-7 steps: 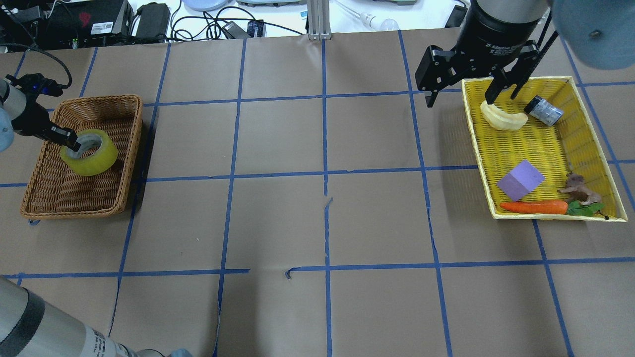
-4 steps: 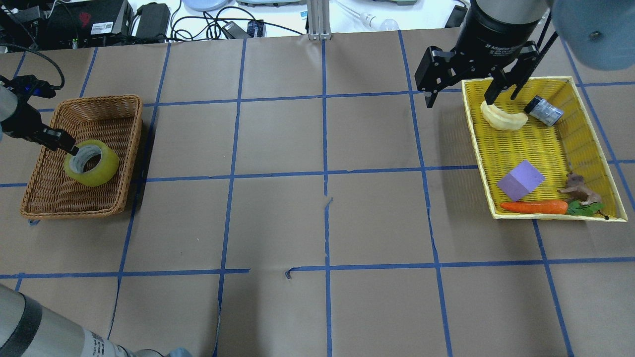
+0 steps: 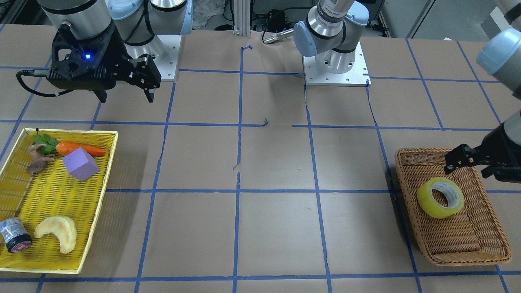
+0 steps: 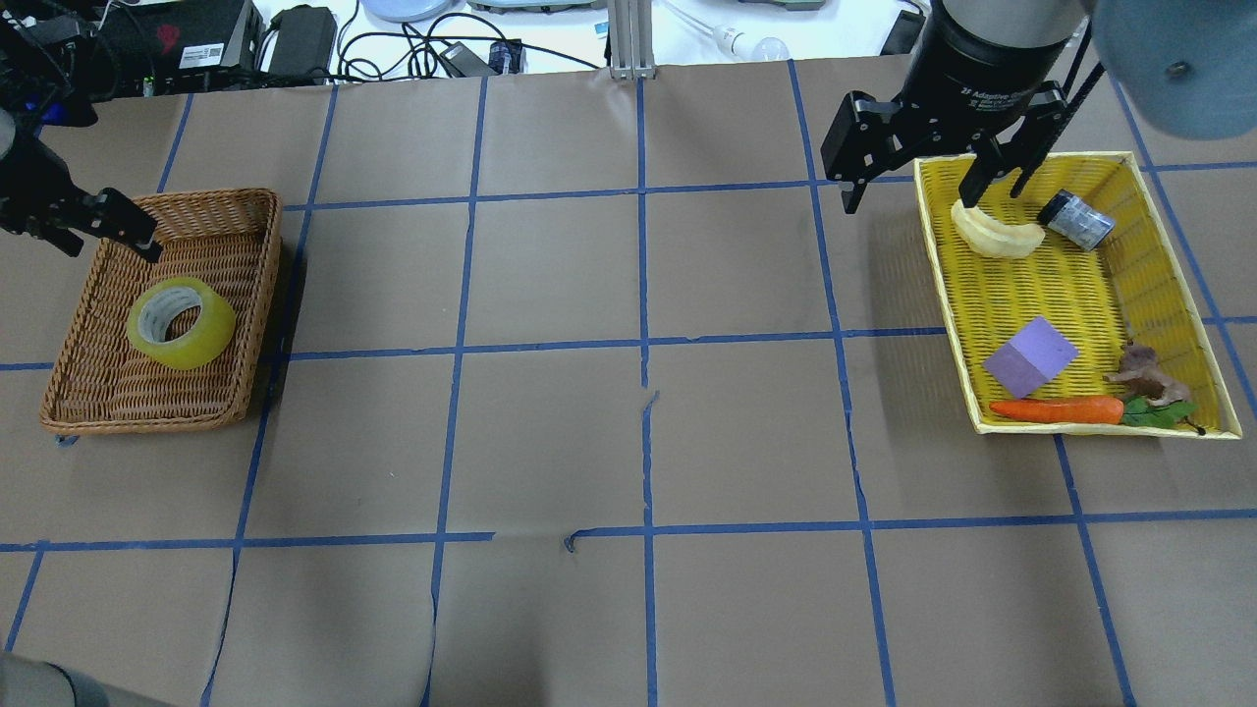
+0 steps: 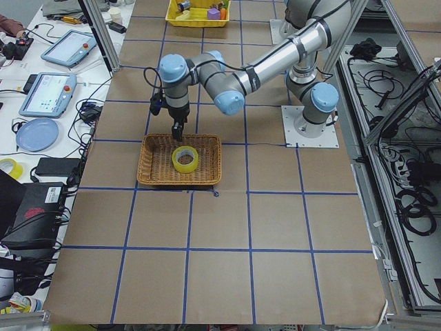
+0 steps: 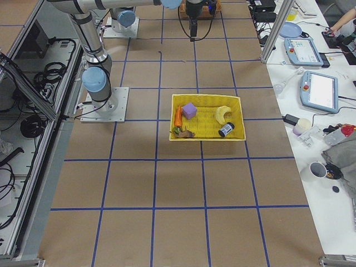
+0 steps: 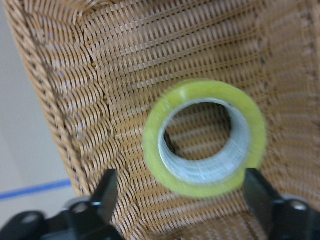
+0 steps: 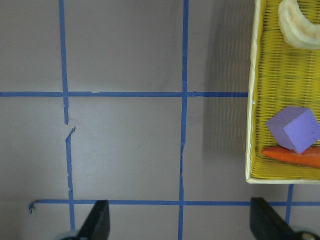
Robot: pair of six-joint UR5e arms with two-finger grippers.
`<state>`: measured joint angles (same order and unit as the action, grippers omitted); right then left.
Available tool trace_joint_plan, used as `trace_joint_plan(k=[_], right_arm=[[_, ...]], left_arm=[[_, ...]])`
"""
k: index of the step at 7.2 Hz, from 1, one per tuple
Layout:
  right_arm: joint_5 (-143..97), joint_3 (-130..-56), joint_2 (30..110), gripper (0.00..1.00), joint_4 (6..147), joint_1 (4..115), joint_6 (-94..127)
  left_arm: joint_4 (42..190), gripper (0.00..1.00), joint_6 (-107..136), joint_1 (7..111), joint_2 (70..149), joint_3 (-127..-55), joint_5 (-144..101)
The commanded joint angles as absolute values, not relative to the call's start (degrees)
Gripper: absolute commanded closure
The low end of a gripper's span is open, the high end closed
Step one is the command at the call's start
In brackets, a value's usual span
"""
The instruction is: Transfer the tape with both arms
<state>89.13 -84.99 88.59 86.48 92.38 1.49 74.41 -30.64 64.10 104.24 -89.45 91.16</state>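
The yellow tape roll lies free in the brown wicker basket at the table's left end. It also shows in the front view, in the left side view and in the left wrist view. My left gripper is open and empty above the basket's back edge, clear of the tape; it also shows in the front view. My right gripper is open and empty, hanging over the table left of the yellow tray.
The yellow tray holds a purple cube, a carrot, a pale crescent piece, a silver-wrapped cylinder and a small brown figure. Brown paper with blue tape lines covers the table between basket and tray.
My left gripper has let go of the tape and drawn back up and toward the table's back left. The tape has settled in the basket. The right arm has not moved.
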Motion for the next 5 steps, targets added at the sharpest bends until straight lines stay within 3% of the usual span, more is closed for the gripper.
trace_joint_plan(k=[1, 3, 5], right_arm=[[89.1, -85.0, 88.6, 0.00, 86.5, 92.4, 1.5], [89.1, -85.0, 88.6, 0.00, 86.5, 92.4, 1.5], [89.1, -85.0, 88.6, 0.00, 86.5, 92.4, 1.4]], left_arm=[[81.4, 0.00, -12.7, 77.0, 99.2, -87.4, 91.6], [83.0, 0.00, 0.2, 88.2, 96.8, -87.6, 91.8], [84.1, 0.00, 0.5, 92.6, 94.6, -87.4, 92.0]])
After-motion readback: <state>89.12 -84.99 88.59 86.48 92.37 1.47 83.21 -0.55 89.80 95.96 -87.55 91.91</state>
